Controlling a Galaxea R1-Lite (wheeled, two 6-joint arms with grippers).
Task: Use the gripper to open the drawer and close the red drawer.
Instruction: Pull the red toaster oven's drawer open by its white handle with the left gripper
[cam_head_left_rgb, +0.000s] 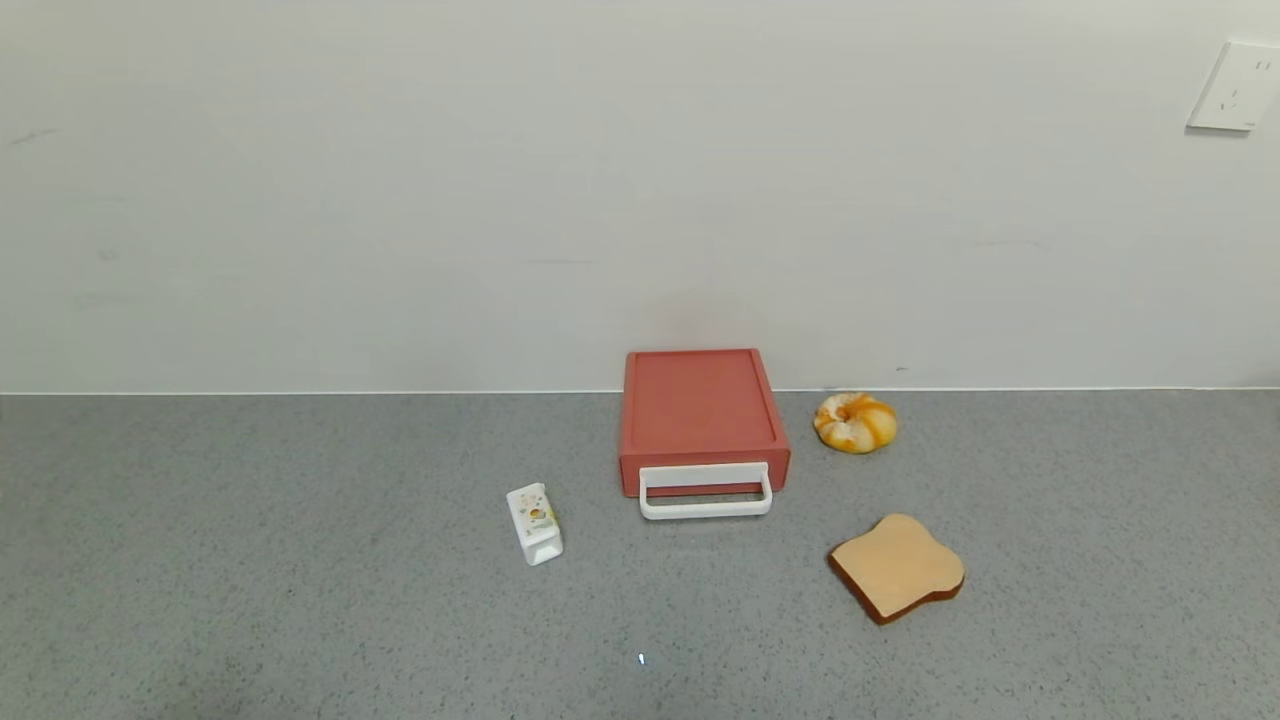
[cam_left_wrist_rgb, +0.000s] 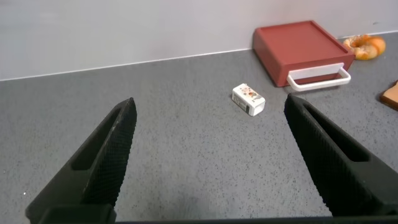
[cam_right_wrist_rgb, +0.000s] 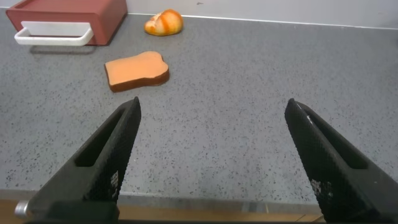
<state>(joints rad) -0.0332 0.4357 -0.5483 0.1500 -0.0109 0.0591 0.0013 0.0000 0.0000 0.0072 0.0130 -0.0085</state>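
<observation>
The flat red box (cam_head_left_rgb: 700, 410) stands against the wall at the middle of the grey counter. Its red drawer is pushed in, and the white loop handle (cam_head_left_rgb: 705, 492) lies at the front. The box also shows in the left wrist view (cam_left_wrist_rgb: 300, 51) and the right wrist view (cam_right_wrist_rgb: 68, 14). Neither arm shows in the head view. My left gripper (cam_left_wrist_rgb: 211, 140) is open and empty above bare counter, far from the box. My right gripper (cam_right_wrist_rgb: 211, 143) is open and empty near the counter's front edge.
A small white carton (cam_head_left_rgb: 534, 523) lies left of the drawer front. A round orange bun (cam_head_left_rgb: 855, 421) sits right of the box by the wall. A toast slice (cam_head_left_rgb: 897, 566) lies front right. A wall socket (cam_head_left_rgb: 1236, 86) is at the upper right.
</observation>
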